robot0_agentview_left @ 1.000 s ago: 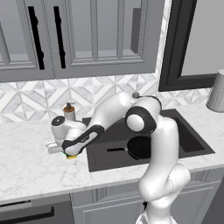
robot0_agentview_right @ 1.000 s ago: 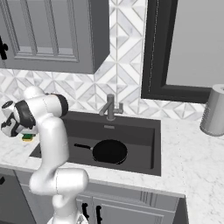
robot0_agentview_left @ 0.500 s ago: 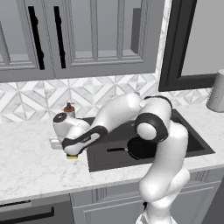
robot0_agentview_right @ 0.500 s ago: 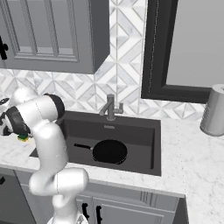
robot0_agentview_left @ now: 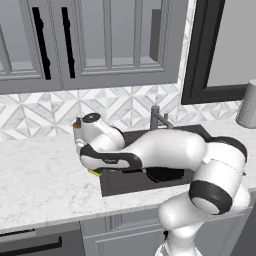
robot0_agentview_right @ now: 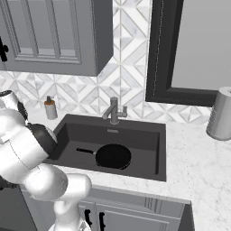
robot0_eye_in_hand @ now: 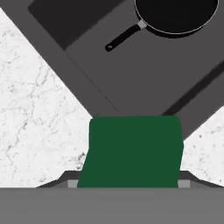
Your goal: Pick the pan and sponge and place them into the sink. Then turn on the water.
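Observation:
A green sponge (robot0_eye_in_hand: 133, 151) sits between my fingertips, and my gripper (robot0_eye_in_hand: 128, 183) is shut on it. In the left base view the sponge (robot0_agentview_left: 95, 173) shows as a yellow-green edge under the hand, where the gripper (robot0_agentview_left: 96, 171) hangs over the left rim of the sink (robot0_agentview_left: 115, 182). The black pan (robot0_agentview_right: 113, 156) lies flat on the floor of the dark sink (robot0_agentview_right: 149, 135), handle pointing left. From the hand, the pan (robot0_eye_in_hand: 175, 15) is at the top right, beyond the sink (robot0_eye_in_hand: 131, 74) rim. No water shows at the faucet (robot0_agentview_right: 113, 110).
A soap dispenser (robot0_agentview_right: 50, 108) stands on the counter behind the sink's left corner. A grey canister (robot0_agentview_right: 220, 113) stands at the far right of the marble counter. Grey cabinets hang above, and a dark-framed window sits to the right of the faucet (robot0_agentview_left: 156, 117).
The arm has swung, carrying the hand and the sponge right from the counter to the sink's left rim. The pan has not moved.

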Available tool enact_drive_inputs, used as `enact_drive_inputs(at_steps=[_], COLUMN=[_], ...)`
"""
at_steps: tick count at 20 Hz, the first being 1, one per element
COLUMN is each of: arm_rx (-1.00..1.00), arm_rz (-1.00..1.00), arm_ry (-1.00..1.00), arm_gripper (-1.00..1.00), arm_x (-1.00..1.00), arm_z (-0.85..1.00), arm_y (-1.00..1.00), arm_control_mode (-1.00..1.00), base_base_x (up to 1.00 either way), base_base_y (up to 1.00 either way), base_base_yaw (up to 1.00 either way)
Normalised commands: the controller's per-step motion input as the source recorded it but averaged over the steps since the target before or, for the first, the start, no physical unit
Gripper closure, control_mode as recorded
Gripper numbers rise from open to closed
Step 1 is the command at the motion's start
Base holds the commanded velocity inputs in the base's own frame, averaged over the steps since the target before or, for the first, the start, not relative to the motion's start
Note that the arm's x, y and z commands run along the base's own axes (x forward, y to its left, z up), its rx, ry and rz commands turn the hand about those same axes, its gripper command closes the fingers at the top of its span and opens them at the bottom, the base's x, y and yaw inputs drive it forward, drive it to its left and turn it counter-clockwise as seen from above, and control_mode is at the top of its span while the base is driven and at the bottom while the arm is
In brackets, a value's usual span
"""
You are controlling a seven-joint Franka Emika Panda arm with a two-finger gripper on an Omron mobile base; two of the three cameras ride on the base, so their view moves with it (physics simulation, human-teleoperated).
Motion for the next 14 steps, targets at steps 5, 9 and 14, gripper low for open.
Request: enact_drive_inputs(at_steps=[5, 9, 14], arm_rx=[0.15, 0.07, 0.0], arm_rz=[-0.42, -0.46, -0.47], arm_ry=[-0.09, -0.01, 0.07], arm_gripper=[1.0, 1.0, 1.0], arm_x=[-0.23, -0.19, -0.01], arm_z=[0.53, 0.44, 0.38], arm_y=[-0.89, -0.95, -0.96], arm_control_mode=[-1.0, -1.0, -1.0], base_base_x=[0.0, 0.0, 0.0], base_base_y=[0.0, 0.0, 0.0], base_base_yaw=[0.0, 0.0, 0.0])
